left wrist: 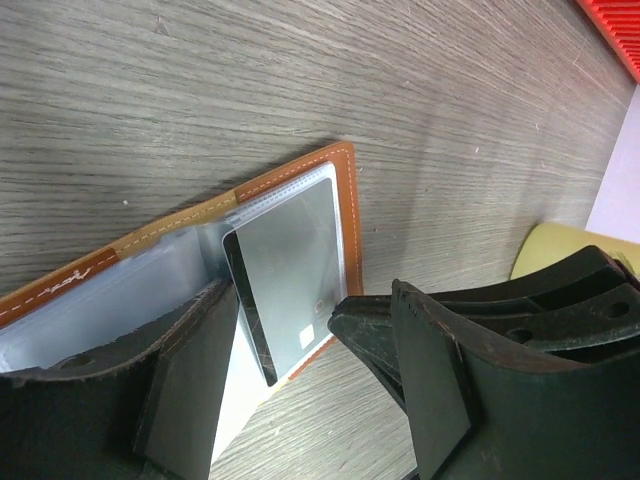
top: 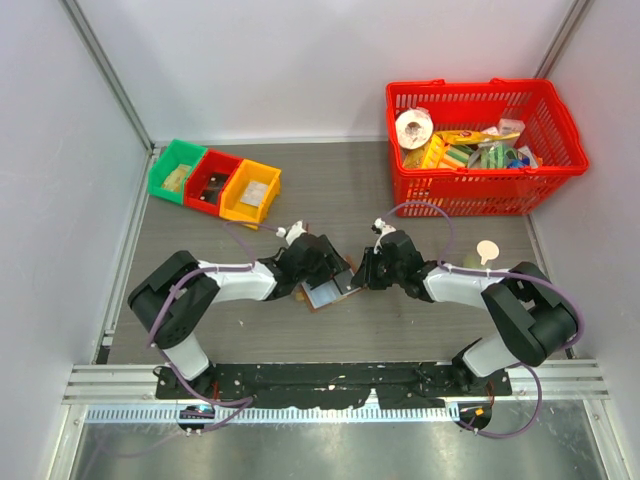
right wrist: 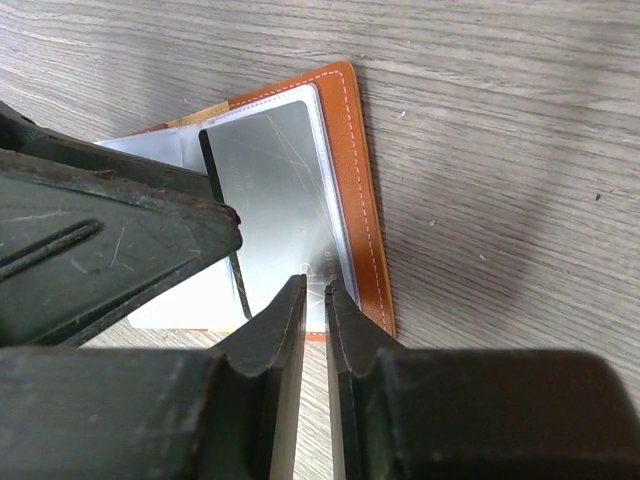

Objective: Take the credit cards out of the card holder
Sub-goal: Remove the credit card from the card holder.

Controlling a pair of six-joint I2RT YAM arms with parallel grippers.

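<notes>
The card holder (top: 328,293) lies open on the table between my two grippers; its brown stitched border (left wrist: 347,220) (right wrist: 360,200) frames clear sleeves. A silvery credit card (left wrist: 295,260) (right wrist: 270,190) lies on its right panel, and a whitish card (left wrist: 235,390) shows beside it. My left gripper (top: 320,268) (left wrist: 310,390) is open over the holder's far edge, one finger (left wrist: 190,390) over the left panel, nothing between the fingers. My right gripper (top: 363,272) (right wrist: 315,290) is shut to a thin slit, its tips at the near edge of the silvery card. Whether they touch it I cannot tell.
A red basket (top: 470,88) full of groceries stands at the back right. Green (top: 175,170), red (top: 212,180) and yellow (top: 250,192) bins sit at the back left. A small cream disc (top: 487,250) stands beside the right arm. White walls enclose the table.
</notes>
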